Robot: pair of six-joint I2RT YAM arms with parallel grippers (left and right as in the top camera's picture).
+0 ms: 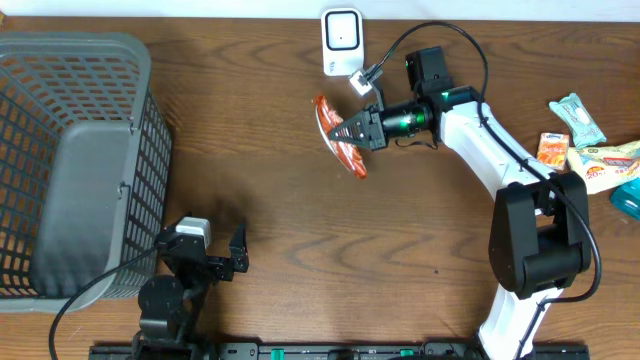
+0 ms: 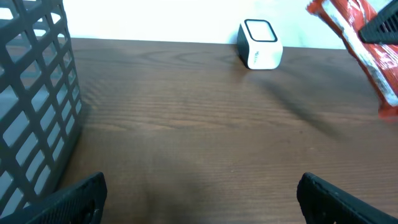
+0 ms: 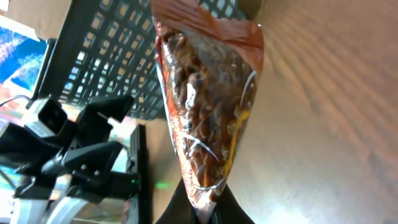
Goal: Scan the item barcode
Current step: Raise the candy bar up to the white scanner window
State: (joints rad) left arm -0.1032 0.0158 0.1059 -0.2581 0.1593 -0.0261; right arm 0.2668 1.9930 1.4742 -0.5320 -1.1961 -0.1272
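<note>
Overhead: right pincer (image 1: 352, 130) clamped on the snack packet (image 1: 338, 140), lifted clear of the counter (image 1: 300, 250) near the scanner (image 1: 341, 40).
Left wrist: left pincer (image 2: 205, 208) spread wide, holding nothing; packet at upper right. Right wrist: packet pinched around its middle. I judge it light, crinkly and slippery, with crushable contents; grip the sealed edge, not the belly.

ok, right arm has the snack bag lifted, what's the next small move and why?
Probably swing the snack bag in front of the scanner, facing its window. The right gripper is shut on it, lifted, but it hangs short of the scanner, and no barcode shows.
</note>
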